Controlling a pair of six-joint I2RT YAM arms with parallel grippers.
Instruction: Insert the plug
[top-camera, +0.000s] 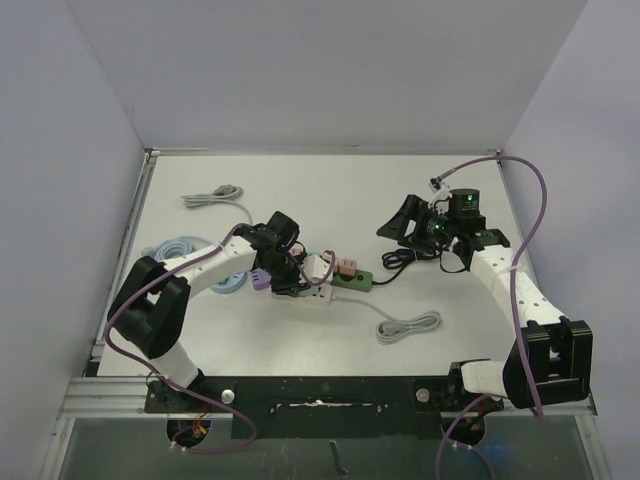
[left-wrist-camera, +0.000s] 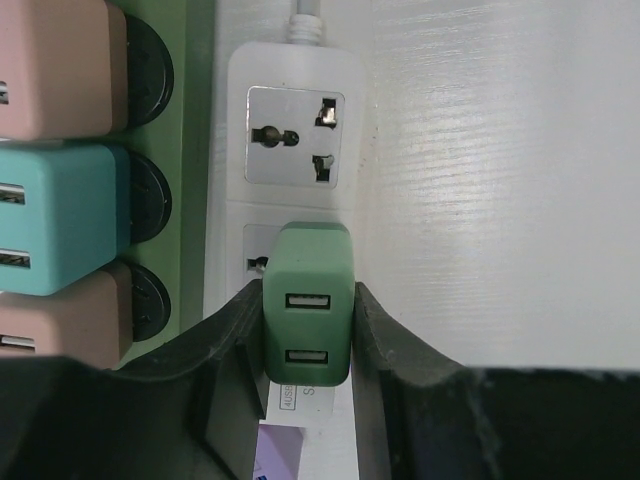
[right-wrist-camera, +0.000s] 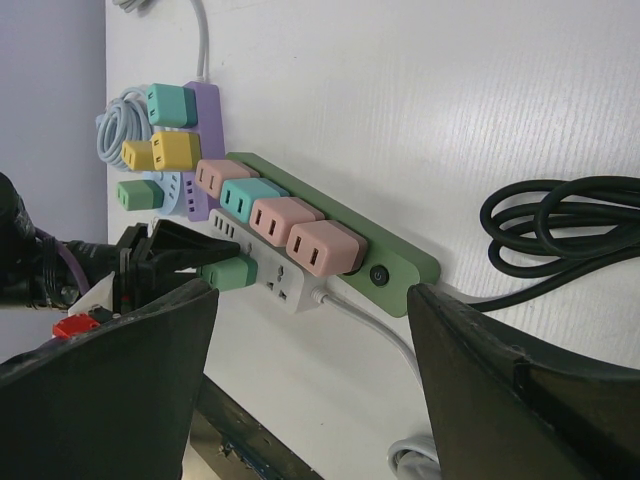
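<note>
L gripper (left-wrist-camera: 305, 345) clamps green plug (left-wrist-camera: 306, 300) lower centre, squared over white strip (left-wrist-camera: 295, 80) socket to push in; R gripper (top-camera: 402, 225) parked upper right, fingers apart.

A robotics lab test cell is shown. A white desk (top-camera: 420, 190) is boxed in on three sides by plain pale walls (top-camera: 330, 70). Two robot arms, the left arm (top-camera: 200, 265) and the right arm (top-camera: 510, 285), are bolted to a metal rail (top-camera: 100, 400) at the desk's near edge. Power strips (right-wrist-camera: 405, 262) loaded with coloured adapters (right-wrist-camera: 290, 218) are laid out between them.
</note>
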